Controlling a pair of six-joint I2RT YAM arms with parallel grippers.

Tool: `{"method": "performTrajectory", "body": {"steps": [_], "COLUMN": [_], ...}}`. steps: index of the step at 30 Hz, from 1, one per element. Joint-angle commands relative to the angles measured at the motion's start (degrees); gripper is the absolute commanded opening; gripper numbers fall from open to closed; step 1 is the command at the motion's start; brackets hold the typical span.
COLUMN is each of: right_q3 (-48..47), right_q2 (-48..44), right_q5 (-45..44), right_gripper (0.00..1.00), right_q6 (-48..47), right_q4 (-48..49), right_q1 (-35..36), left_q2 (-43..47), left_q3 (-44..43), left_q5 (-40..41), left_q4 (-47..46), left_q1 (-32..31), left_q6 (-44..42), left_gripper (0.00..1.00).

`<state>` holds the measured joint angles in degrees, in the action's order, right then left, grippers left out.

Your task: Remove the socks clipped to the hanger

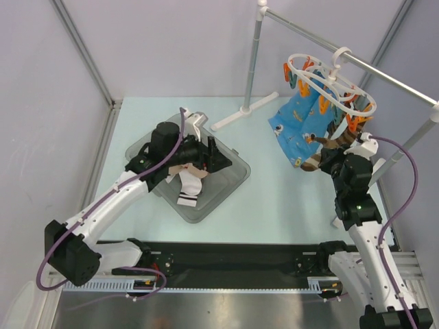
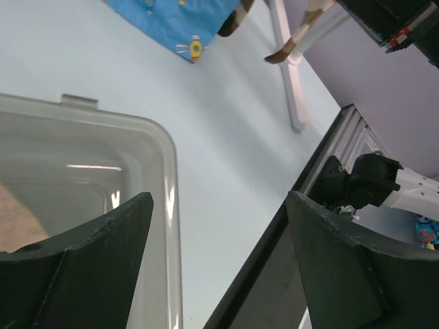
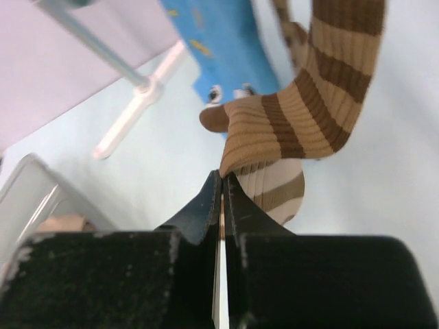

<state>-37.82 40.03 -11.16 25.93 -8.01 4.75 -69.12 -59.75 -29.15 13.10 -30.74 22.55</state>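
While one white sock [image 1: 186, 190] with a black-striped cuff and a beige item already lie in the grey plastic bin [image 1: 233, 166] on the left of the table [image 1: 288, 205], most of the job is judged to remain. The hanger [image 1: 330, 83] hangs by its hook from the metal rail [image 1: 398, 83] at the right rear. The blue cloth [image 1: 300, 128] with cartoon prints dangles from its clips, down to near the table.

The brown-and-tan striped sock [image 3: 322, 89] is the one in hand. The right gripper [image 3: 223, 184] has its jaws pressed almost together on a fold of its fabric near the toe. In the overhead view this sock runs from under the orange clips at the hanger's near end down to the gripper. It appears to be clipped at its top by an orange clip. A pull away from the hanger would likely be needed to free it.

The left gripper [image 2: 218, 205] hovers above the bin's corner with its jaws spread wide and nothing between them, which suggests it is free for another sock.

So at least two items are delivered, one is being worked, and at least the blue cloth is untouched. Whether more socks hang behind the blue fabric cannot be told.
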Motion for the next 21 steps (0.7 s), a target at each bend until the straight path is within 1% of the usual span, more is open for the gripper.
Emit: {"method": "performTrajectory", "body": {"steps": [1, 3, 4, 6, 8, 10, 13, 15, 17, 18, 21], "right_q3": [-4.71, -6.64, -7.26, -8.67, -9.55, -10.77, -12.62, -12.98, -13.07, -13.15, -13.33], "right_q2": [-1.71, -2.15, -2.32, -2.94, -3.2, -3.47, -3.73, -4.26, -4.96, -5.14, -5.14], "right_q5": [6.23, 8.51, 10.0, 10.63, 14.74, 16.95, 17.92, 18.28, 18.54, 18.89, 19.42], "right_gripper": [0.0, 0.0, 0.0, 0.0, 0.0, 0.0, 0.0, 0.0, 0.0, 0.0, 0.0], "right_q6": [0.26, 0.08, -0.18, -0.18, -0.09, 0.08, 1.05, 1.57, 2.1, 2.8, 4.56], "right_q4": [-6.84, -9.03, -9.56, -10.88, -11.32, -11.76, -13.43, -13.52, -13.61, -13.78, -14.84], "right_q1": [3.5, 5.78, 6.49, 7.98, 8.34, 8.34, 8.43, 8.43, 8.43, 8.43, 8.43], "left_q2": [-0.31, -0.75, -1.19, -1.71, -3.29, -5.57, -8.39, -11.72, -14.45, -17.59, -21.83], "left_q3": [-2.57, -3.18, -3.18, -2.49, -2.13, -2.65, -4.76, -7.91, -11.08, -14.84, -19.77], "left_q5": [-1.0, -1.35, -1.35, -1.7, -2.41, -2.41, -1.0, 1.27, 3.47, 4.09, 6.28], "left_q4": [-5.8, -7.82, -10.27, -12.83, -18.96, -22.31, -24.87, -25.06, -22.69, -20.51, -19.26], "left_q1": [-3.26, -5.19, -5.9, -7.83, -9.07, -11.17, -14.07, -16.27, -17.68, -18.99, -21.8], "left_q6": [1.27, 0.92, 0.66, -0.66, -2.14, -3.38, -5.67, -7.33, -8.82, -9.36, -11.64], "left_gripper": [0.84, 0.84, 0.84, 0.84, 0.84, 0.84, 0.84, 0.85, 0.85, 0.84, 0.84]}}
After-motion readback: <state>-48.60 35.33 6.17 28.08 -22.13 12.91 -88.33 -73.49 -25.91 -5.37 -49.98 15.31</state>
